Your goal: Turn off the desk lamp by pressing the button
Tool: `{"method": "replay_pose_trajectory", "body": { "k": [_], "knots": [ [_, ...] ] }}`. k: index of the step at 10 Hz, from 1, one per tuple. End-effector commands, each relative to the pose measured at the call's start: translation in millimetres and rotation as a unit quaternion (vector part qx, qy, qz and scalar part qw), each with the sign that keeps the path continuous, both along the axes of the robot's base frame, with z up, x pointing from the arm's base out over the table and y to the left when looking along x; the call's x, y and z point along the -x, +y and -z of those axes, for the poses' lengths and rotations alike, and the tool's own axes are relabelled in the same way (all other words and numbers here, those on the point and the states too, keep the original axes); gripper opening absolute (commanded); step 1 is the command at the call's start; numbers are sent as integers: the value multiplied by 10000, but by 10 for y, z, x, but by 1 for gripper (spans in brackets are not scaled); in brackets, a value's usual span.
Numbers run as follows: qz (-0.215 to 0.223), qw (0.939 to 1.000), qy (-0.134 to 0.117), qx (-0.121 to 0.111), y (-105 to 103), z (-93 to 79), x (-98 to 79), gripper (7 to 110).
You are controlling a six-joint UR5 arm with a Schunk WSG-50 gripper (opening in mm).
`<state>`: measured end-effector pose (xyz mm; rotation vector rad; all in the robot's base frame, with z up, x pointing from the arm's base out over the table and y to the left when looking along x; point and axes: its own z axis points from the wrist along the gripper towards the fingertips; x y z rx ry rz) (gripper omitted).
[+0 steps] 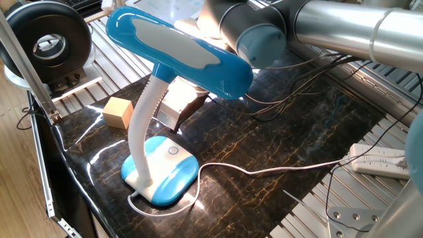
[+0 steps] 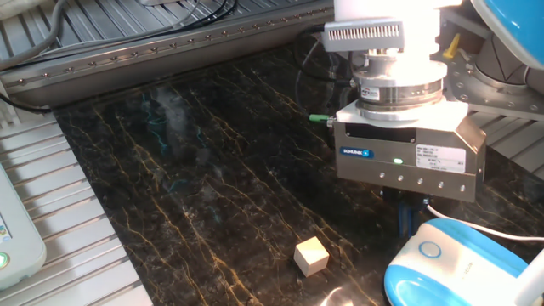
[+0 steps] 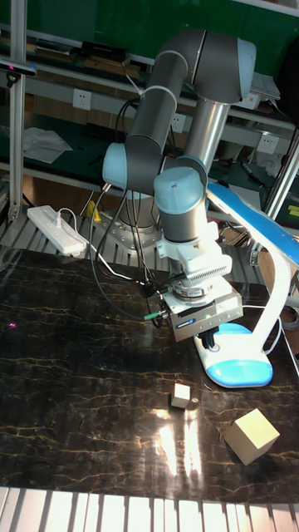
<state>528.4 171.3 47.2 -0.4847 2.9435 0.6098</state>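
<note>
The desk lamp stands at the table's near-left corner, its blue and white oval head point(image 1: 178, 49) held up on a ribbed white neck point(image 1: 142, 125) over the blue base point(image 1: 162, 170). The small round button point(image 1: 173, 151) point(image 2: 430, 250) sits on top of the base. My gripper point(image 2: 410, 223) point(image 3: 209, 339) hangs under the lamp head, just beside the base and a little short of the button. Its dark fingers point(image 1: 188, 107) are pressed together, holding nothing. Bright light falls on the gripper's top.
A larger wooden cube point(image 1: 117, 111) point(image 3: 251, 436) and a small one point(image 2: 311, 255) point(image 3: 181, 395) lie near the base. The lamp's white cord point(image 1: 264, 170) runs across the dark marble top to a power strip point(image 1: 380, 158). Metal rails point(image 2: 127, 38) edge the table.
</note>
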Motion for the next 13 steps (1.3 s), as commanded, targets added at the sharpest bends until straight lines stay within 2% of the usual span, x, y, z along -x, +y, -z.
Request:
{"method": "replay_pose_trajectory", "body": {
  "k": [1,3,5,7,12,13],
  "knots": [
    [-53,9999,48,-89,28,-32,26,7],
    [-20,10000,70,-5,-11,-15,29,7],
    [177,9996,-66,219,-118,25,-71,7],
    [529,9975,-78,473,-249,67,-137,7],
    [919,9941,115,558,-299,85,-112,7],
    [923,9944,131,489,-266,75,-109,7]
  ]
}}
